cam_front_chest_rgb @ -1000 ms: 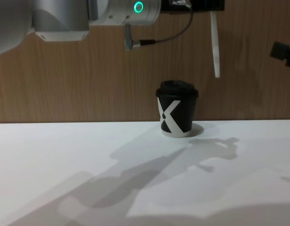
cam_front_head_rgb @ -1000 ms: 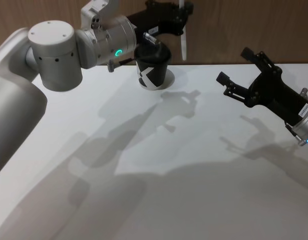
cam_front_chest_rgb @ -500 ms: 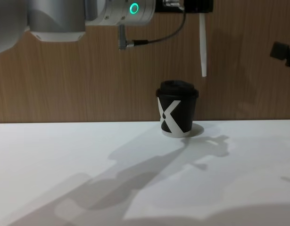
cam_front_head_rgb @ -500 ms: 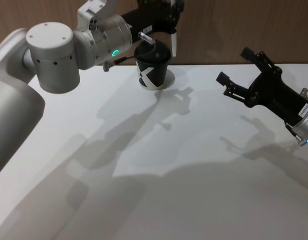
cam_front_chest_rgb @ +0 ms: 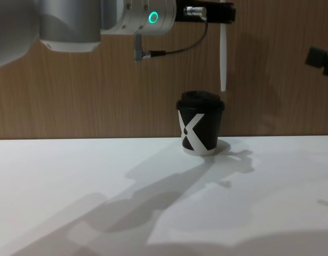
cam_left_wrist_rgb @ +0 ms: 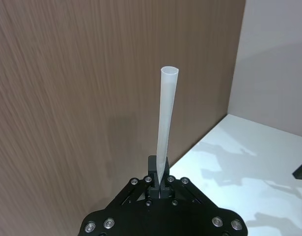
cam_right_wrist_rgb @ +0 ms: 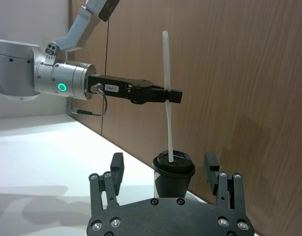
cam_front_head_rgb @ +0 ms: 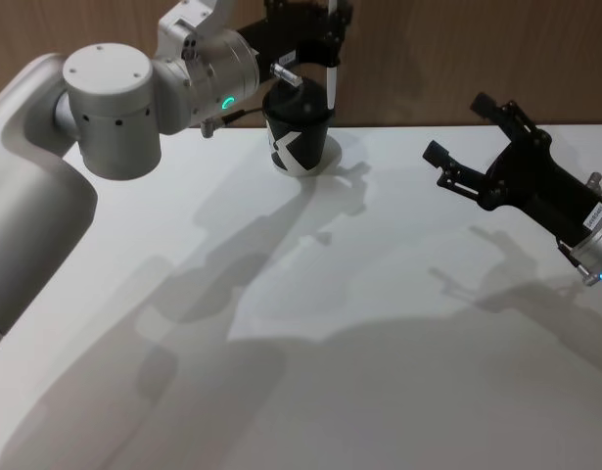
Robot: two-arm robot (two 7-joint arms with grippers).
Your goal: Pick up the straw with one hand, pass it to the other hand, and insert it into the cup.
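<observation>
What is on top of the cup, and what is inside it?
A black domed lid closes the cup. The left hand holds the straw upright just above it, not yet in. The lid hides the inside. The right hand hangs open, apart.

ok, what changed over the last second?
The left gripper, shut on the long thin white straw, carried it to the robot's left. The straw's lower end now hangs close above the lid of the black paper cup, near its right edge. The cup and the open right gripper are unchanged.
</observation>
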